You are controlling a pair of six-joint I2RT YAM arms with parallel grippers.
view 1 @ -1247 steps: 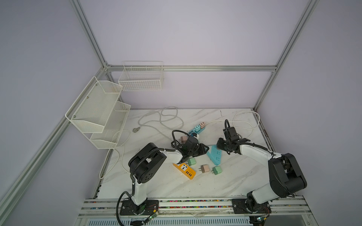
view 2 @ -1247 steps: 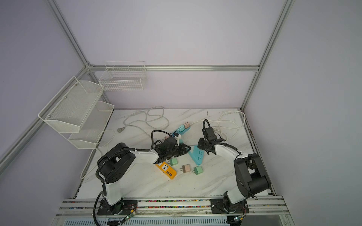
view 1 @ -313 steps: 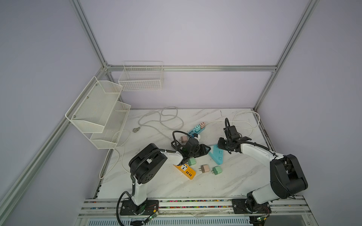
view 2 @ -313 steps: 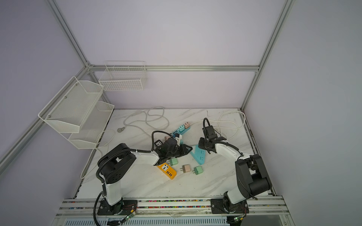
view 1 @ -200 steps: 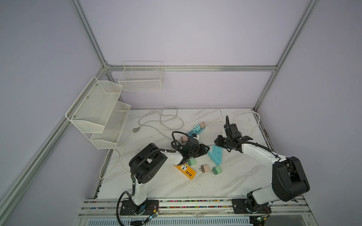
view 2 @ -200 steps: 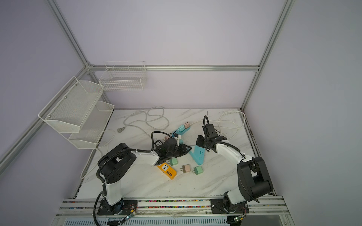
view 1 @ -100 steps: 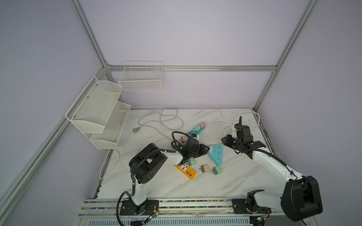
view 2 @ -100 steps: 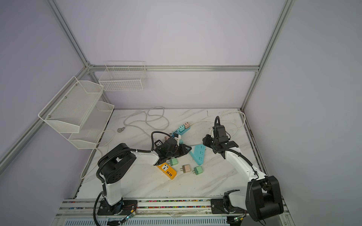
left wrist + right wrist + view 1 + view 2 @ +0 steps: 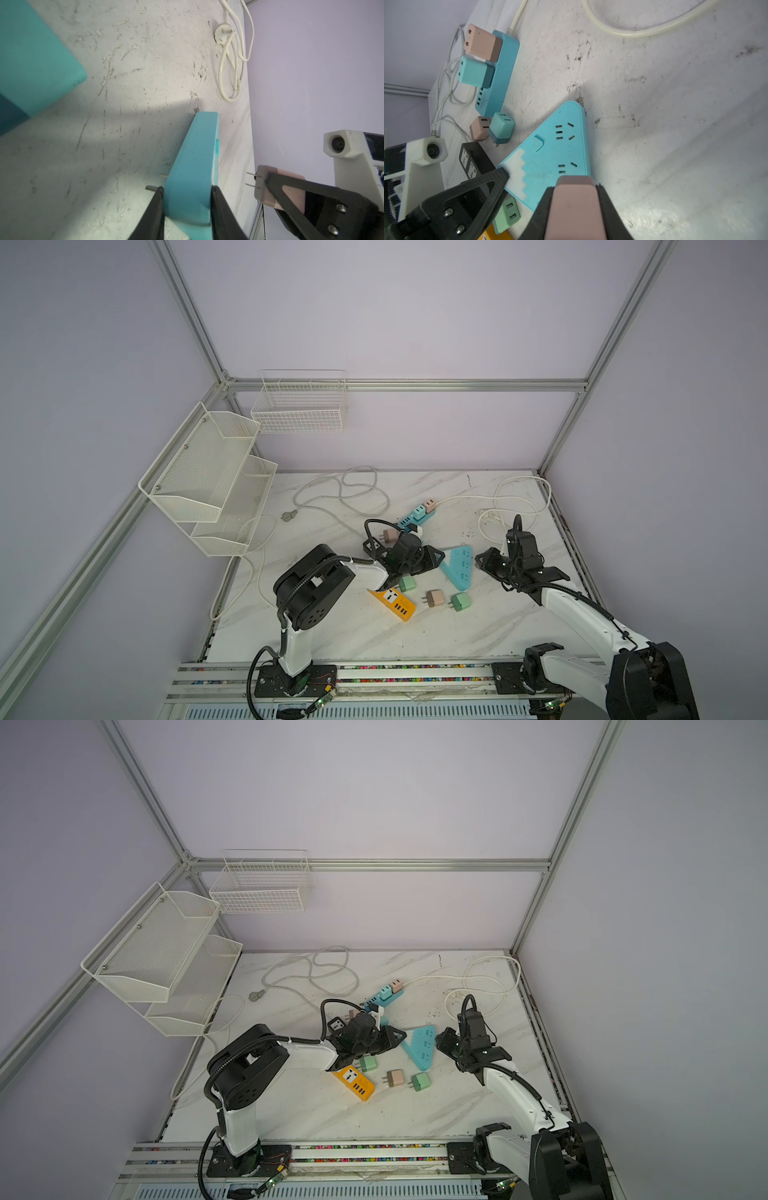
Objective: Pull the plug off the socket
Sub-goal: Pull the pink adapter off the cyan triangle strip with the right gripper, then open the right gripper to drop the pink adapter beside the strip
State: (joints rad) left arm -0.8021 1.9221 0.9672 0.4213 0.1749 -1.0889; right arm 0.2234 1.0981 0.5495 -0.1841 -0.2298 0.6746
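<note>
Right gripper [image 9: 574, 188] clamped on the pink plug [image 9: 574, 207] across its flat sides, prongs bare, just off the teal triangular socket [image 9: 566, 151]; left gripper [image 9: 187, 191] pinches that socket's edge on the table [image 9: 654, 104]; plug looks light, rigid, smooth-shelled; likely slips unless squeezed squarely mid-body, away from the prongs.
</note>
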